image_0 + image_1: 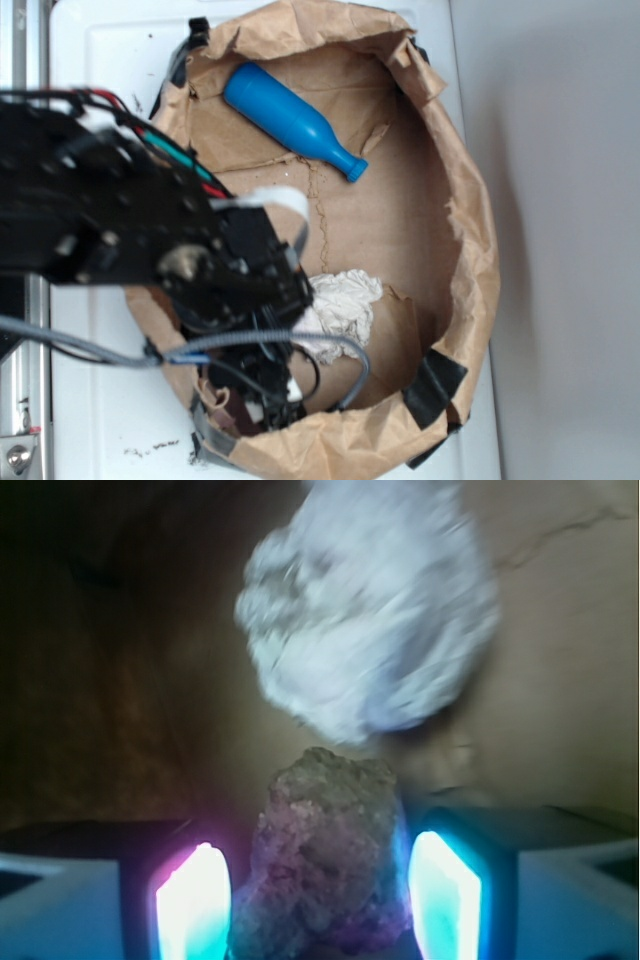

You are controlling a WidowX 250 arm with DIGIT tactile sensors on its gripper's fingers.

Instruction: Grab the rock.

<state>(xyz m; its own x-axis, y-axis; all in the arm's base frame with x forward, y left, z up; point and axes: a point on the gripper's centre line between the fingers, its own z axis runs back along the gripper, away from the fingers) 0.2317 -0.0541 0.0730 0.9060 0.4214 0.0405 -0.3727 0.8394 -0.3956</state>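
The rock (330,855), a rough brown-grey lump, fills the space between my gripper's two glowing pads in the wrist view. My gripper (320,900) is shut on it: the left pad (195,905) meets the rock's lower edge and the right pad (445,895) lies against its side. In the exterior view my gripper (262,400) is low inside the brown paper bag, near its front-left wall. There the black arm hides the rock.
A crumpled white wad (340,300) (370,610) lies just beyond the rock. A blue bottle (290,120) lies at the far side of the bag. The bag's raised crumpled rim (480,250) rings the area, with black tape (435,385) on it.
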